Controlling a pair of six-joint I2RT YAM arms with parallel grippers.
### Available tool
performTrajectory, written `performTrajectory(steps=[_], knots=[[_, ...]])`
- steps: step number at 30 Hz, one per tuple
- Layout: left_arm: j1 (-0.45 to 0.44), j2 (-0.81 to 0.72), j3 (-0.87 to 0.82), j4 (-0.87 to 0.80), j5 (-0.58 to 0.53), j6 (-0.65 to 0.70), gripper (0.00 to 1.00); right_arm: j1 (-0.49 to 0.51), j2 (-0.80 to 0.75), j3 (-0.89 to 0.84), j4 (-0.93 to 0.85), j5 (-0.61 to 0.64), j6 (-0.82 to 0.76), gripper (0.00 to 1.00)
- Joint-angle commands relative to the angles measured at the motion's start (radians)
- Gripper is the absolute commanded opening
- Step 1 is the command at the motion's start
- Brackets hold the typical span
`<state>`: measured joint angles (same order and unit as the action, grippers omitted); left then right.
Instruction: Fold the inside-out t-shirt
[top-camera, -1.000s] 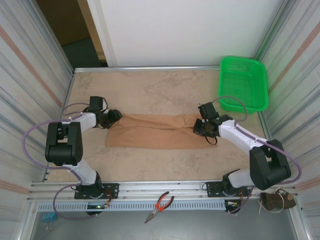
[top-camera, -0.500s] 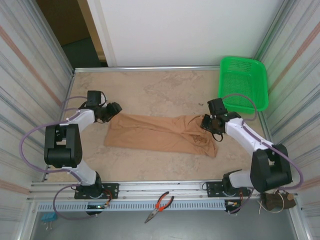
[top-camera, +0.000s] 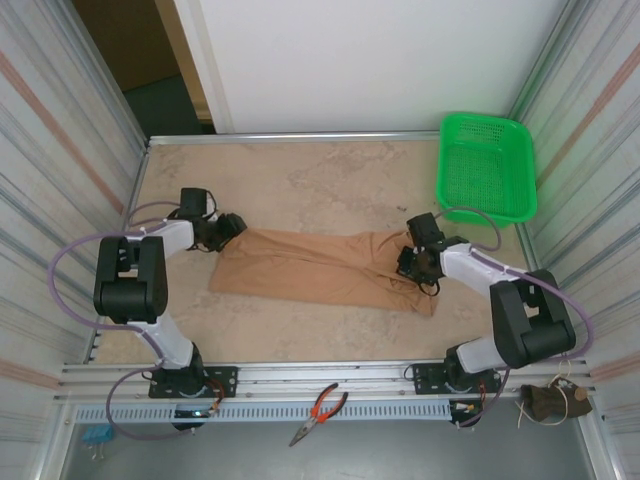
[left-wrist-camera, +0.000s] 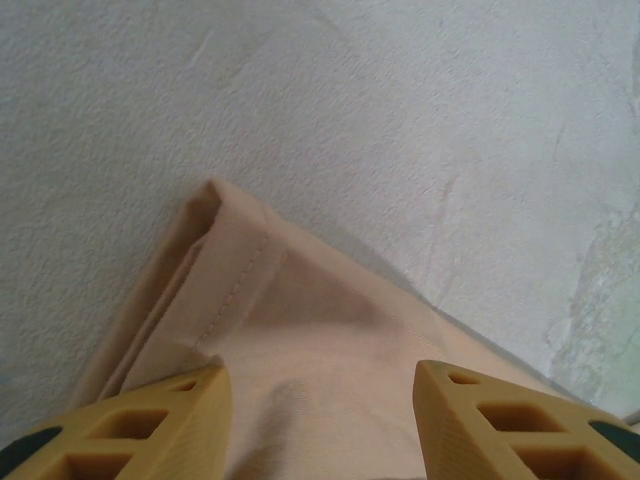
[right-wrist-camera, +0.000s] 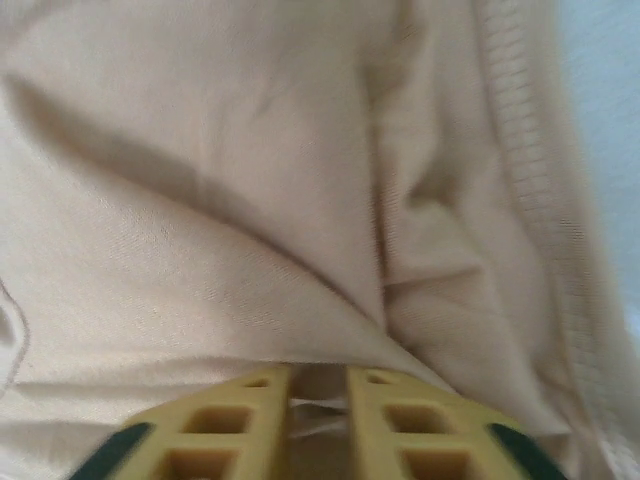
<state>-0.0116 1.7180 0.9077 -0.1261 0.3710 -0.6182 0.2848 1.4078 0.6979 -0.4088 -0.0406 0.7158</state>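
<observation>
The inside-out t-shirt (top-camera: 320, 268) is stretched into 1 long tan band across the middle of the worktop (top-camera: 300, 180), running left to right, with its right end bunched and dipping toward the near side.

Left tool (top-camera: 228, 226) sits low at the shirt's far-left corner. On the left wrist camera its 2 yellow fingers (left-wrist-camera: 150, 425) are spread wide, with flat cloth lying between them. Just beyond them is a stitched hem corner, folded over on itself, and bare worktop past that.

Over to the right tool (top-camera: 412, 262), down on the rumpled right end of the shirt. On the right wrist camera its fingers (right-wrist-camera: 225, 430) are drawn narrow, nearly together. There is a sliver of pale cloth showing in the slim gap, and deep creases fan out across the fabric ahead.

A green basket (top-camera: 482, 119) sits at the far right corner, well apart from the shirt. Red-handled pliers (top-camera: 320, 408) lie on the near rail between the 2 arm bases.
</observation>
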Motion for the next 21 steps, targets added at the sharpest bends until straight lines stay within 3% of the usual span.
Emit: performTrajectory(steps=[1, 7, 13, 17, 20, 21], knots=[[0.016, -0.007, -0.022, 0.008, 0.004, 0.001, 0.51, -0.056, -0.09, 0.054, -0.079, 0.004, -0.043, 0.39], [0.015, -0.017, -0.031, 0.013, 0.007, 0.0, 0.51, -0.137, -0.049, 0.082, -0.109, -0.018, -0.098, 0.73], [0.015, -0.012, -0.033, 0.019, 0.013, -0.001, 0.51, -0.141, 0.061, 0.063, -0.05, -0.046, -0.082, 0.8], [0.015, -0.01, -0.036, 0.021, 0.013, -0.003, 0.51, -0.106, 0.125, 0.054, -0.002, -0.082, -0.053, 0.78], [0.017, -0.011, -0.043, 0.027, 0.015, -0.005, 0.51, -0.054, 0.135, 0.046, 0.018, -0.078, -0.027, 0.6], [0.017, -0.012, -0.045, 0.028, 0.015, -0.005, 0.51, -0.042, 0.137, 0.043, 0.026, -0.078, -0.018, 0.46]])
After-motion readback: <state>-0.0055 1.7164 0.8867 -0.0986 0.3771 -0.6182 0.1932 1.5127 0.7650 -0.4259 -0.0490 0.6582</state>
